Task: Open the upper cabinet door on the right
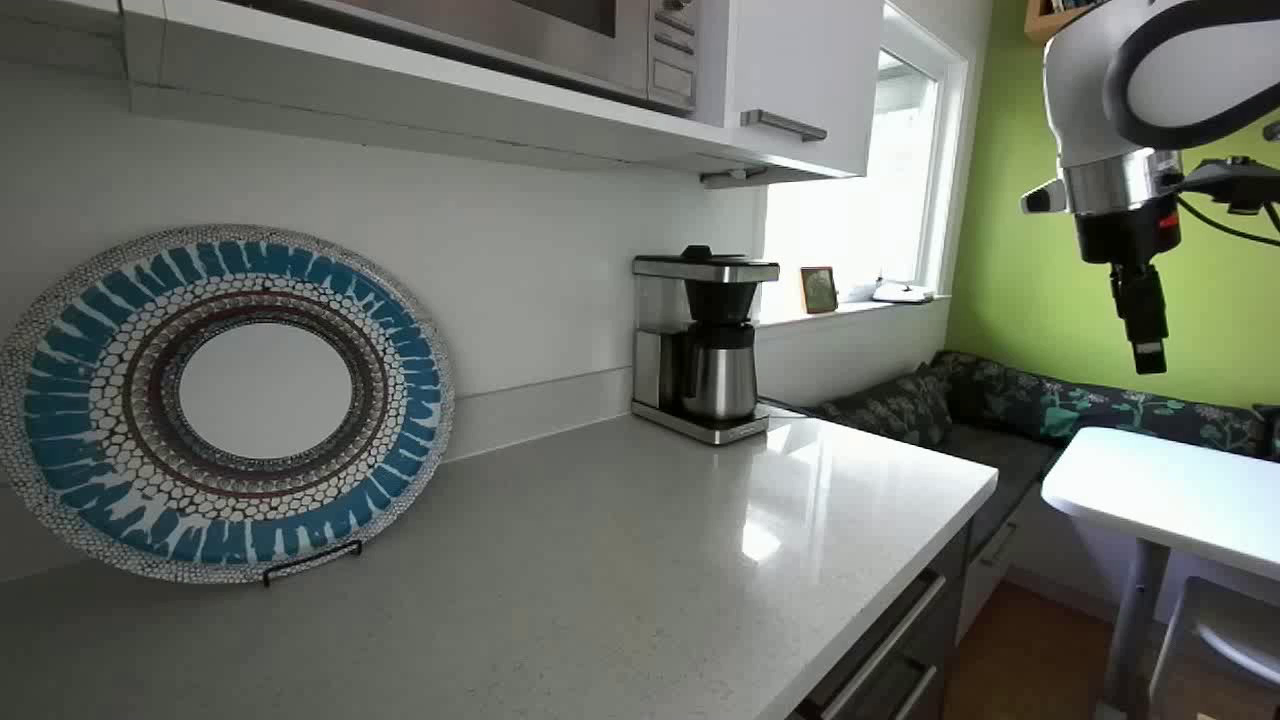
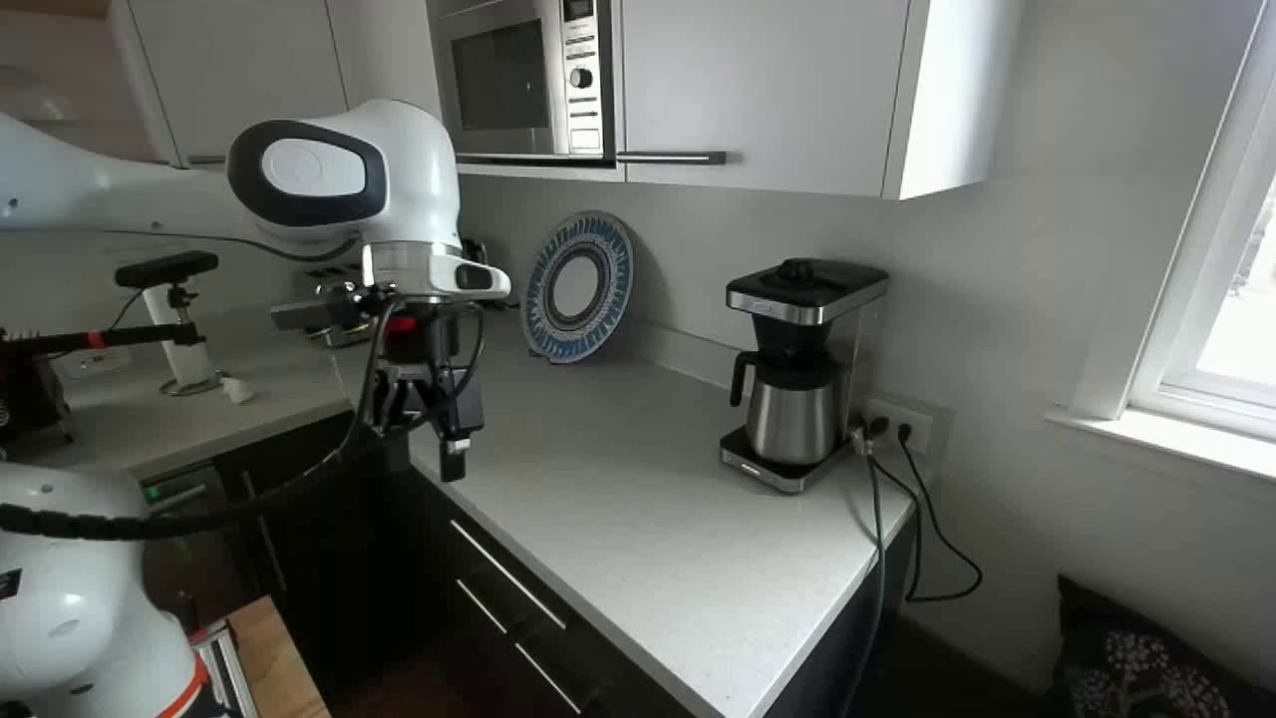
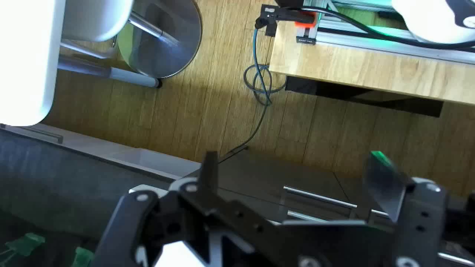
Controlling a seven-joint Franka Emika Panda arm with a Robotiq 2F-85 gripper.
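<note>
My claw (image 3: pixel 295 167) gapes wide and empty, lower than the microwave (image 2: pixel 516 82). Just beside the microwave is the closed cabinet door (image 2: pixel 763 90); I should rise, grip its handle (image 2: pixel 673 158) squarely, then pull gently.

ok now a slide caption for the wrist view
Wrist view: open, empty gripper in the foreground, drawer handles and wooden floor beyond.

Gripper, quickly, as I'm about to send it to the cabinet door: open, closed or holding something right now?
Gripper: open, with its fingers wide apart in the wrist view and nothing held between them.
</note>
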